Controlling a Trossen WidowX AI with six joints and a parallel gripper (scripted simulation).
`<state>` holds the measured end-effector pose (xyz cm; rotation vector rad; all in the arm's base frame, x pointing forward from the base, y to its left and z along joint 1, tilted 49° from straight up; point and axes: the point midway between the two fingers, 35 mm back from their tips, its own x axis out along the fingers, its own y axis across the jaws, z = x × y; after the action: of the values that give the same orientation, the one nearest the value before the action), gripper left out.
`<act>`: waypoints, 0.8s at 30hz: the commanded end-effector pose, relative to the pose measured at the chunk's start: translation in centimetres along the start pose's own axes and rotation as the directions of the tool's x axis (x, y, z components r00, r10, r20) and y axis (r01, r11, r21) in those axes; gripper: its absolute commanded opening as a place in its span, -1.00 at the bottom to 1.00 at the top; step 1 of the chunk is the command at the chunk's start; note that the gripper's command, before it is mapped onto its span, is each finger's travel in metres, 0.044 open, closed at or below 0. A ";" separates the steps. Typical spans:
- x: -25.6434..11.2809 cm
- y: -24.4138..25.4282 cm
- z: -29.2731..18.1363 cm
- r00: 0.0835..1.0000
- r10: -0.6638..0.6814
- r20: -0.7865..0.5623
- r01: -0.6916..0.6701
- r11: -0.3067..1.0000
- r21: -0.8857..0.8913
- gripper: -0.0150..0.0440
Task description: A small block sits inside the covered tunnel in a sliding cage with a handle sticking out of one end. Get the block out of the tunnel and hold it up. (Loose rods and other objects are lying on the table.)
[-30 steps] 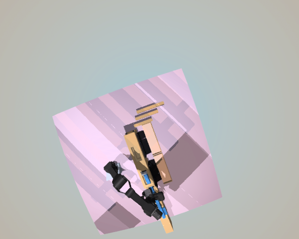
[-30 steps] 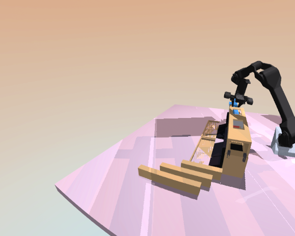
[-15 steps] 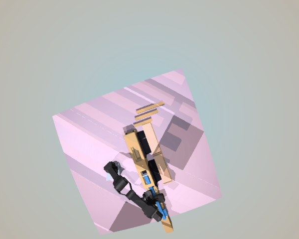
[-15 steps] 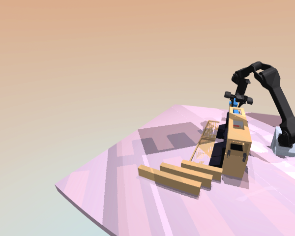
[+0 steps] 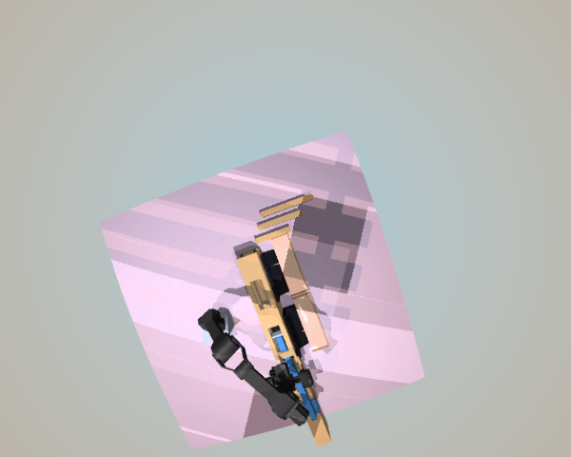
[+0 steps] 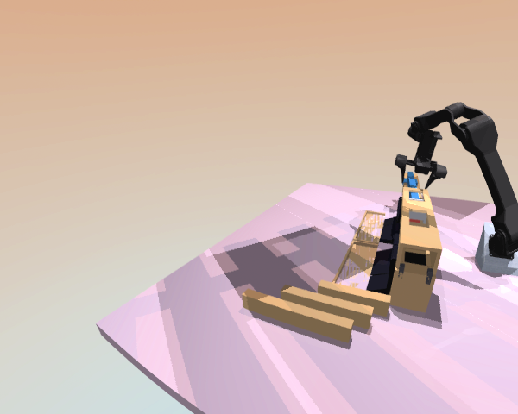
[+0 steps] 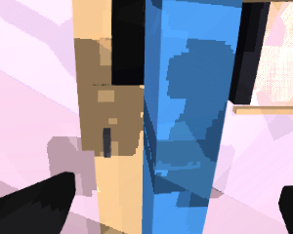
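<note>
Lurking under tan tunnel (image 5: 266, 314) (image 6: 422, 235): partly hidden blue cage (image 5: 281, 343) (image 6: 413, 196).

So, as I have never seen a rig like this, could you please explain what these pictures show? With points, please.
The machine is one black jointed arm (image 5: 256, 379) (image 6: 495, 169) ending in a two-fingered gripper (image 6: 416, 183) (image 7: 178, 190). The first picture looks down from above, the second from off to one side, and the third from the arm's wrist, past its fingertips.

On the pinkish table (image 5: 177, 275) (image 6: 197, 338) stands a long tan tunnel (image 5: 267, 314) (image 6: 418, 238) with windows in its top. A blue handle (image 5: 303, 388) (image 6: 411, 180) (image 7: 190, 117) sticks out of one end. Near the other end lie three tan bars (image 5: 279, 218) (image 6: 326, 303). Black blocks (image 5: 274, 275) (image 6: 380, 272) sit along one side.

The gripper is open around the handle and holds nothing.
</note>
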<state>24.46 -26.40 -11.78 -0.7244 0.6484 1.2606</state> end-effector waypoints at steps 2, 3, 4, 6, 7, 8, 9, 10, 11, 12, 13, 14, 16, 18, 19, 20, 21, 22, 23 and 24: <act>-1.0 -0.4 2.7 1.000 -0.007 -0.007 0.007 1.000 -0.008 1.00; -1.0 -0.4 2.7 1.000 -0.007 -0.007 0.007 1.000 -0.008 1.00; -1.0 -0.4 2.7 1.000 -0.007 -0.007 0.007 1.000 -0.008 1.00; -1.0 -0.4 2.7 1.000 -0.007 -0.007 0.007 1.000 -0.008 1.00; -0.9 -0.4 2.7 1.000 -0.007 -0.007 0.007 1.000 -0.008 1.00; -0.8 -0.4 2.7 1.000 -0.007 -0.007 0.007 1.000 -0.008 1.00; -0.7 -0.4 2.7 1.000 -0.007 -0.007 0.007 1.000 -0.008 1.00; -0.6 -0.3 2.7 1.000 -0.007 -0.007 0.007 1.000 -0.008 1.00; -0.5 -0.3 2.8 1.000 -0.007 -0.007 0.007 1.000 -0.008 1.00; -0.3 -0.3 2.8 1.000 -0.007 -0.007 0.007 1.000 -0.008 1.00; -0.2 -0.3 2.8 1.000 -0.007 -0.007 0.007 1.000 -0.008 1.00; 0.0 -0.3 2.8 1.000 -0.008 -0.007 0.007 1.000 -0.008 1.00; 0.3 -0.2 2.9 1.000 -0.008 -0.007 0.008 1.000 -0.008 1.00; 0.6 -0.2 2.9 1.000 -0.008 -0.007 0.008 1.000 -0.008 1.00; 0.8 -0.1 3.0 1.000 -0.008 -0.007 0.008 1.000 -0.008 1.00; 0.9 -0.1 3.0 1.000 -0.008 -0.007 0.008 1.000 -0.008 1.00; 1.1 -0.1 3.0 1.000 -0.008 -0.007 0.008 1.000 -0.008 1.00; 1.3 0.0 3.0 1.000 -0.008 -0.007 0.008 1.000 -0.008 1.00; 1.4 0.0 3.1 1.000 -0.008 -0.007 0.008 1.000 -0.008 1.00; 1.6 0.0 3.1 1.000 -0.008 -0.007 0.008 1.000 -0.008 1.00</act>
<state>24.83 -23.61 -10.80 -0.7433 0.6485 1.2587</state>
